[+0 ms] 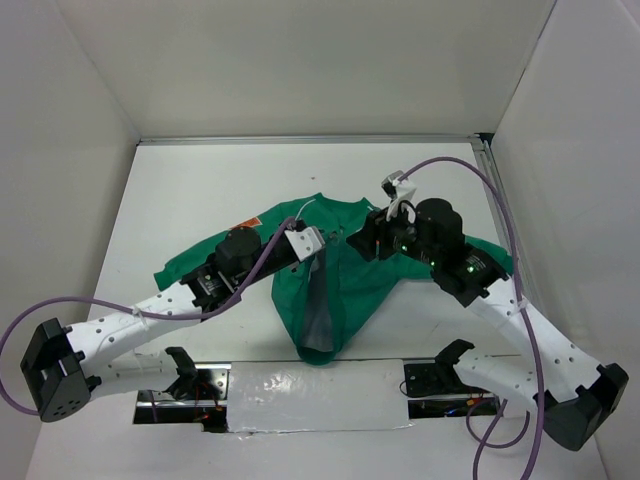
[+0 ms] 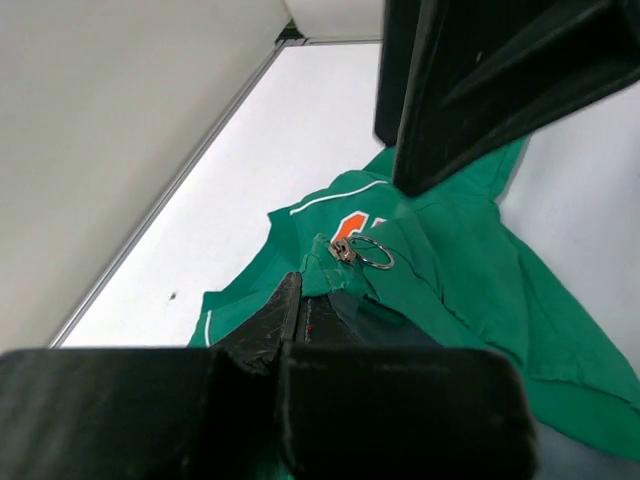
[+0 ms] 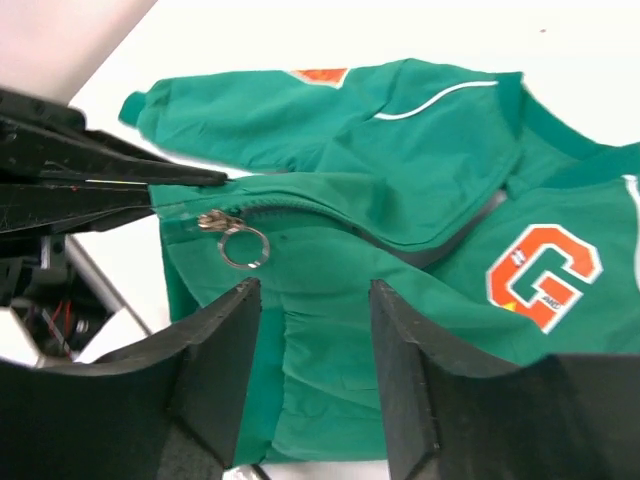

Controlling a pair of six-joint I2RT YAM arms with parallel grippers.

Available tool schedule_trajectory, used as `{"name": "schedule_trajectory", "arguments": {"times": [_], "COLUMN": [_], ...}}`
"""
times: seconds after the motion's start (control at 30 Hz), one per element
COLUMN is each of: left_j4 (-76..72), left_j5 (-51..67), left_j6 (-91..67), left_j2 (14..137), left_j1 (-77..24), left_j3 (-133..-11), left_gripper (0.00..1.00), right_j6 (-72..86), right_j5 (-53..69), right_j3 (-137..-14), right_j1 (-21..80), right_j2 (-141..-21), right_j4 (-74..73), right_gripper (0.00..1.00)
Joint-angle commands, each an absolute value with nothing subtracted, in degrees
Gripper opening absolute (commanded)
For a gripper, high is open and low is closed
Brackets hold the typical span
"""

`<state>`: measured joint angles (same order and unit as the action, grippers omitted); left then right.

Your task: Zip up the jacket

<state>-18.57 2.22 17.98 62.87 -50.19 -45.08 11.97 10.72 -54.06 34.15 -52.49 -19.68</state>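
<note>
Your left hand is reaching in from the left in the top view, jaws closed on the jacket, pinching the fabric beside the front opening. Your right hand is hovering just right of it, over the jacket's chest. The green jacket is lying spread on the white bench at mid-depth, sleeves running out left and right, hem bunching toward the near edge.

From the left wrist, the fingers are clamping a fold of green fabric. The zipper pull with its metal ring is sitting just beyond them, and the orange patch is peeking out behind.

From the right wrist, your right hand is standing partly open, its fingers apart and gripping nothing, hanging over the jacket. The ring is lying just beyond the fingertip on the view's left, and the left hand's tips are gripping the zipper edge beside the pull. The orange patch is showing off to the view's right.
</note>
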Motion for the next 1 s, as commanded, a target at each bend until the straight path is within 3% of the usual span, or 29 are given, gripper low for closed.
{"name": "schedule_trajectory", "arguments": {"times": [0.0,0.07,0.13,0.5,0.73,0.83,0.9,0.97], "left_j4": [-23.03,-22.42,-21.97,-21.71,-21.98,-21.36,-21.01,-20.66], "left_j5": [6.85,6.68,6.59,6.59,6.94,6.77,6.33,5.63], "left_j6": [16.79,16.87,16.7,17.49,17.4,17.49,17.67,17.67], "left_j2": [61.44,61.87,62.4,62.31,62.14,62.58,62.84,63.02], "left_j1": [-50.1,-50.1,-50.1,-50.01,-50.01,-50.01,-50.01,-50.01], "left_j3": [-46.14,-46.58,-46.76,-46.67,-46.23,-46.49,-46.58,-46.58], "left_gripper": [0.0,0.0,0.0,0.0,0.0,0.0,0.0,0.0], "right_j6": [9.06,7.82,6.33,4.92,5.54,5.36,5.8,5.8], "right_j5": [14.23,17.91,19.68,18.02,17.05,17.58,16.18,15.65], "right_j3": [-54.49,-55.02,-56.15,-59.59,-60.03,-60.47,-61.08,-61.7], "right_j1": [35.86,36.38,37.17,38.67,39.11,39.29,39.46,39.64], "right_j2": [-53.35,-54.05,-55.27,-62.13,-61.7,-61.7,-61.79,-61.87], "right_j4": [-15.48,-14.33,-14.06,-15.91,-14.5,-15.2,-16.25,-17.57], "right_gripper": [0.56,0.65,0.68,0.69,0.35,0.29,0.19,0.2]}}
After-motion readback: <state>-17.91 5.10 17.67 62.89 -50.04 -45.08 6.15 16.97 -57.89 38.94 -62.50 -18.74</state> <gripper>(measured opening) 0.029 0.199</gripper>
